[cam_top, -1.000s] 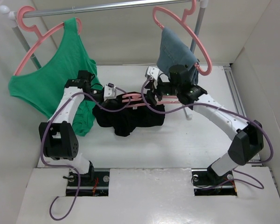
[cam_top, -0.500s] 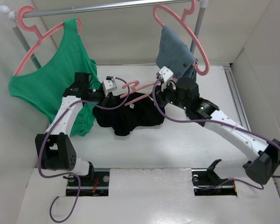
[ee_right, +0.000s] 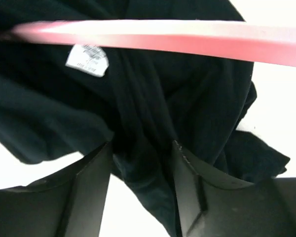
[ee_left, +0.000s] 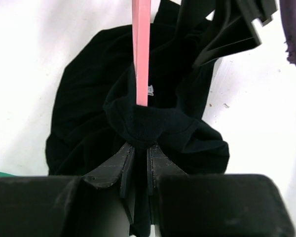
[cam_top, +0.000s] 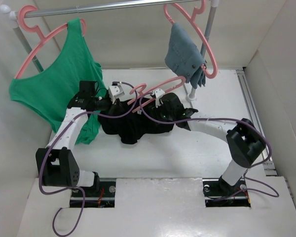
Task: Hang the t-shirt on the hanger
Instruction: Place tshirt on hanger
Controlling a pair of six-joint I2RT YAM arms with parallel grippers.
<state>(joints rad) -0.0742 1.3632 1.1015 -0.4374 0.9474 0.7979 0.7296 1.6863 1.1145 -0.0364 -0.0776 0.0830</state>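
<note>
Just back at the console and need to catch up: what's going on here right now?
Both arms are working the black t-shirt, which lies bunched on the table. The left gripper is shut on a fold of its cloth, right where the pink hanger disappears under it. The right gripper sits astride more cloth below the hanger's arm; whether it grips is unclear. The shirt is not yet spread on the hanger.

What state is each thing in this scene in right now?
t-shirt: crumpled, collar pinched, not yet hung.
hanger: one arm poked into the t-shirt's collar.
left gripper: shut on the t-shirt's collar.
right gripper: open, black cloth between its fingers.
green tank top: hung up, spread out.
denim garment: hung up, bunched.
</note>
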